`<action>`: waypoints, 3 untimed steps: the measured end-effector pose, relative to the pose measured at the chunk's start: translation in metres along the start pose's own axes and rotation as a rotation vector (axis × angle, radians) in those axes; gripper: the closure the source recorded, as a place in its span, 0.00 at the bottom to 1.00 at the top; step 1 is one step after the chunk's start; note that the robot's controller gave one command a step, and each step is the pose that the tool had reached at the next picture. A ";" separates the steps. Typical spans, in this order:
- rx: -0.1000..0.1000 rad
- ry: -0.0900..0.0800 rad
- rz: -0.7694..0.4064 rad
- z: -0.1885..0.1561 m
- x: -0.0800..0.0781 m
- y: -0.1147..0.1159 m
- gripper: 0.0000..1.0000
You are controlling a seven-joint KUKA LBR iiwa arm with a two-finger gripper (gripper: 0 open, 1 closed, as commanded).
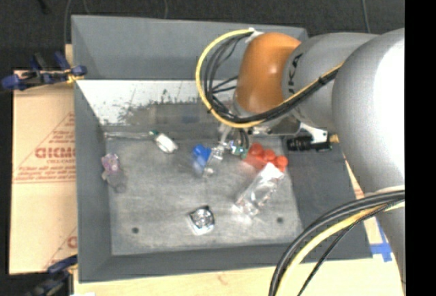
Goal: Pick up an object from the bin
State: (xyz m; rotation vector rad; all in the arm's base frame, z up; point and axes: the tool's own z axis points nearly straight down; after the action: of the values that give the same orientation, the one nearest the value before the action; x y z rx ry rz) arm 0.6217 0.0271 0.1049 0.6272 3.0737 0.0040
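The gripper (227, 149) sits low near the middle of the bin (92, 151), under the arm's orange cover; I cannot tell how far open it is. A small blue piece (199, 157) lies just beside it toward the view's left. A red piece (261, 155) lies just to its right, next to a clear bag (257, 194).

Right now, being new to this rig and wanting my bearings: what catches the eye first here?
The silver arm with its orange cover looms in from the right over the grey bin. By its tip lie a blue piece and a red piece, a clear packet just below the red one. A pale purple thing sits alone at the left.
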 end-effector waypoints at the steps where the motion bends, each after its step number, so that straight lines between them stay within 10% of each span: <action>1: 0.000 0.001 0.198 0.028 -0.006 -0.001 0.00; 2: 0.001 -0.002 0.193 0.026 -0.009 -0.001 0.00; 3: 0.001 0.001 0.191 0.022 -0.009 0.000 1.00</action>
State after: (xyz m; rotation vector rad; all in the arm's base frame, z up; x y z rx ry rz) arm 0.6301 0.0234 0.0828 0.9177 3.0018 0.0030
